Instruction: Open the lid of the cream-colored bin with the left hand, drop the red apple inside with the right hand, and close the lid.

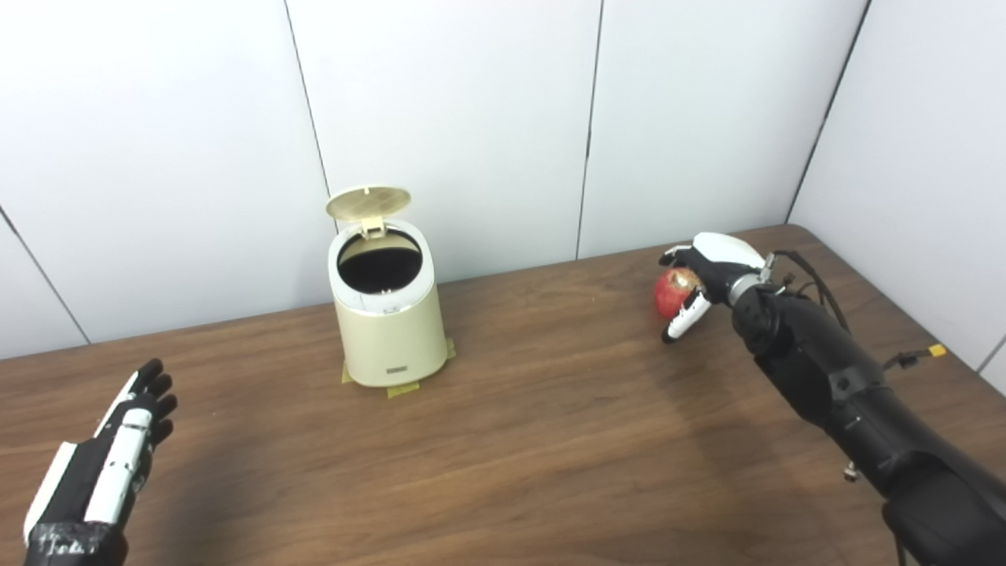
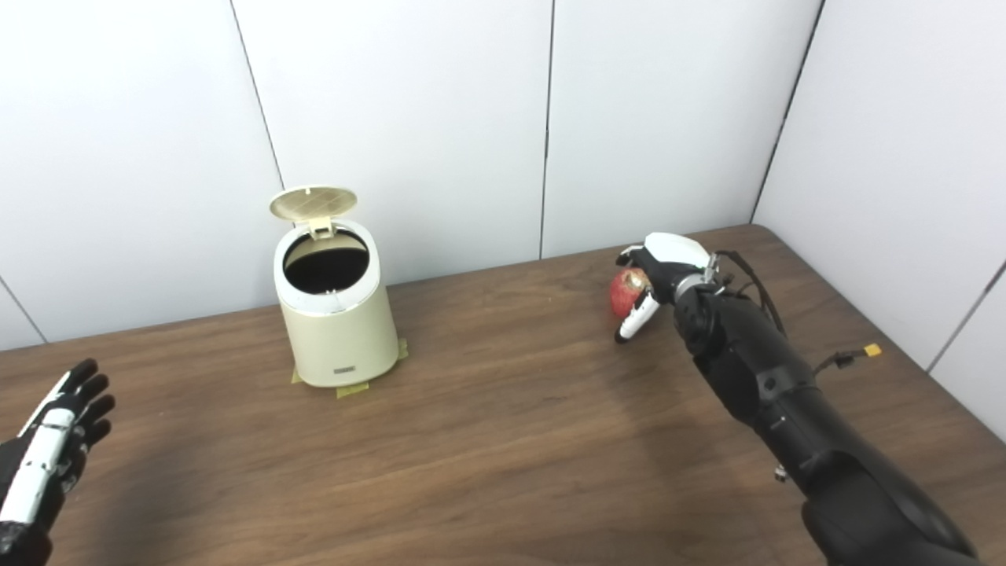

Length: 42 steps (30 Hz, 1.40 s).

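While the lid (image 1: pixel 368 201) stands up, R hand (image 1: pixel 707 275) closes around apple (image 1: pixel 674 291); L hand (image 1: pixel 118 448) splayed, holding nothing.

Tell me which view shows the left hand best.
The left eye view: the left hand shows whole, open with fingers apart, low at the table's left. The right eye view cuts that hand off at the picture's edge.

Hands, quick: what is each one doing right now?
Left hand: open, holding nothing, fingers extended above the table.
Right hand: closing around the red apple, on the table's right side.
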{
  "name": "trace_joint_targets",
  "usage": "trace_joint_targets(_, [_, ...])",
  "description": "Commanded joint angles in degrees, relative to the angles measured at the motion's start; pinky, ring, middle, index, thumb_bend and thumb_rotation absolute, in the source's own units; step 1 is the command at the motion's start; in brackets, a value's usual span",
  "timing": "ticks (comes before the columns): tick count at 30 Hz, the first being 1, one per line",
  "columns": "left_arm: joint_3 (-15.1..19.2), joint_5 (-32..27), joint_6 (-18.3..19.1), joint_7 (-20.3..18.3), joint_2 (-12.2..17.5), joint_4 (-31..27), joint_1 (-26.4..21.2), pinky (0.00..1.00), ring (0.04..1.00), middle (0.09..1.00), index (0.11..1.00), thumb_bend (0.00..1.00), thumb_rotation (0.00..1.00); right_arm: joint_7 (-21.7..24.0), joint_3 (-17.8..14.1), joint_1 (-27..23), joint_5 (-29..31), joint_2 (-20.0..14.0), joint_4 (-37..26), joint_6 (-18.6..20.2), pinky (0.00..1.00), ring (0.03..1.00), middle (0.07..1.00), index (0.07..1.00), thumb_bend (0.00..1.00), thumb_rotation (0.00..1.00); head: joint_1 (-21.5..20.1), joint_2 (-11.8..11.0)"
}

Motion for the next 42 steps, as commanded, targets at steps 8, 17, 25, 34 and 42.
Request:
trace_joint_targets(8, [-0.62, 0.08, -0.25, 1.26, 1.07, -2.91, -1.90, 1.00, 0.972, 0.978, 0.995, 0.21, 0.96, -8.60, -1.97, -1.79, 0.50, -0.47, -0.35, -3.45, 0.48, 0.492, 0.531, 0.494, 0.55, 0.00, 0.13, 0.26])
trace_joint_targets(17, [-1.64, 0.03, -0.25, 1.59, 2.14, -3.35, -1.83, 1.00, 0.968, 0.978, 0.996, 0.19, 0.98, -11.49, -2.34, -0.79, 1.28, 0.51, 0.01, -4.97, 0.48, 0.445, 0.527, 0.463, 0.52, 0.00, 0.58, 0.22])
trace_joint_targets(25, [-2.51, 0.03, -0.26, 2.15, 2.49, -3.57, -2.09, 1.00, 0.969, 0.976, 0.976, 0.16, 0.99, -12.74, -3.08, 0.29, 1.78, 0.11, -3.35, -7.02, 0.46, 0.433, 0.520, 0.470, 0.52, 0.00, 2.49, 0.45])
trace_joint_targets(34, [-3.31, 2.40, -3.91, 1.16, 1.65, -0.23, -0.92, 1.00, 0.993, 0.989, 0.981, 0.18, 1.00, -12.55, -5.11, 2.71, 1.19, 2.29, -21.70, -6.53, 0.47, 0.416, 0.500, 0.506, 0.52, 0.00, 6.57, 0.73])
trace_joint_targets(42, [-4.77, 5.78, -6.53, 1.74, 0.57, 1.49, -0.05, 0.91, 0.929, 0.932, 0.926, 0.35, 0.88, -12.91, -4.28, 1.67, 1.93, 8.74, -32.42, -10.85, 0.41, 0.406, 0.507, 0.509, 0.52, 0.00, 12.50, 0.82])
